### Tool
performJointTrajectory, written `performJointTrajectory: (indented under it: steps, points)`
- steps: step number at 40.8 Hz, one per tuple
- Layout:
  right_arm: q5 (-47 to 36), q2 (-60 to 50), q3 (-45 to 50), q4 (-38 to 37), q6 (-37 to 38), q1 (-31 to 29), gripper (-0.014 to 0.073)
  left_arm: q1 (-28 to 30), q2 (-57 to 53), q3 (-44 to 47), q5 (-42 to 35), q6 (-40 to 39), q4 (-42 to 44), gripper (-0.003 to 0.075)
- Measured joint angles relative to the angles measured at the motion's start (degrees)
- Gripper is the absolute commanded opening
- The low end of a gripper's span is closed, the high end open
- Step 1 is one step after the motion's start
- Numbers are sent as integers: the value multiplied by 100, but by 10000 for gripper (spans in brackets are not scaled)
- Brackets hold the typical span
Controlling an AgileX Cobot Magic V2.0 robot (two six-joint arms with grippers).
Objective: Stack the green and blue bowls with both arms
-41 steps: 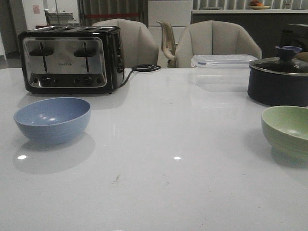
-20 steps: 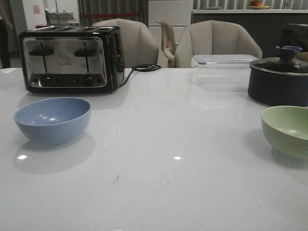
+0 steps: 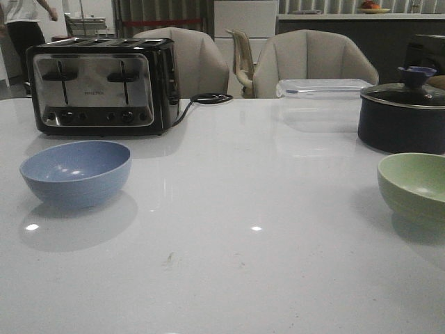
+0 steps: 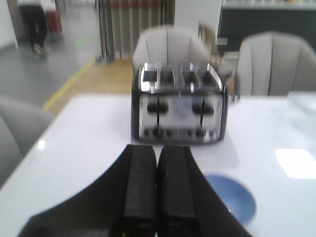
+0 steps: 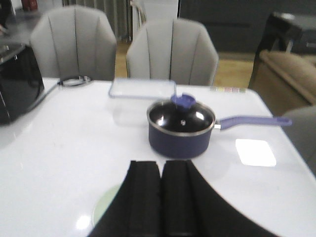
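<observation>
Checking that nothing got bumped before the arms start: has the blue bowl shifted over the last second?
No. In the front view the blue bowl sits at the same spot in front of the toaster, just as a second ago.

A: Desk layout, front view?
B: Toaster at back left. One bowl just in front of it.
A: Right side?
B: Lidded pot at back right; second bowl in front of it, at the desk's right edge. Bowls well apart.
A: Middle?
B: Lidded container at the back, left of the pot. Chairs behind the desk.
</observation>
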Motion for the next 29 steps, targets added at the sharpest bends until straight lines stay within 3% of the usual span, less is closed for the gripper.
performJointTrajectory:
  steps: [13,26,29]
  points:
    - [1124,1095,0,0,0,0,38,0,893,0,391,0,-37,99]
    - [1209,1668,0,0,0,0,42,0,1207,0,400,0,-37,99]
    - [1209,1716,0,0,0,0,85,0,1231,0,400,0,-37,99]
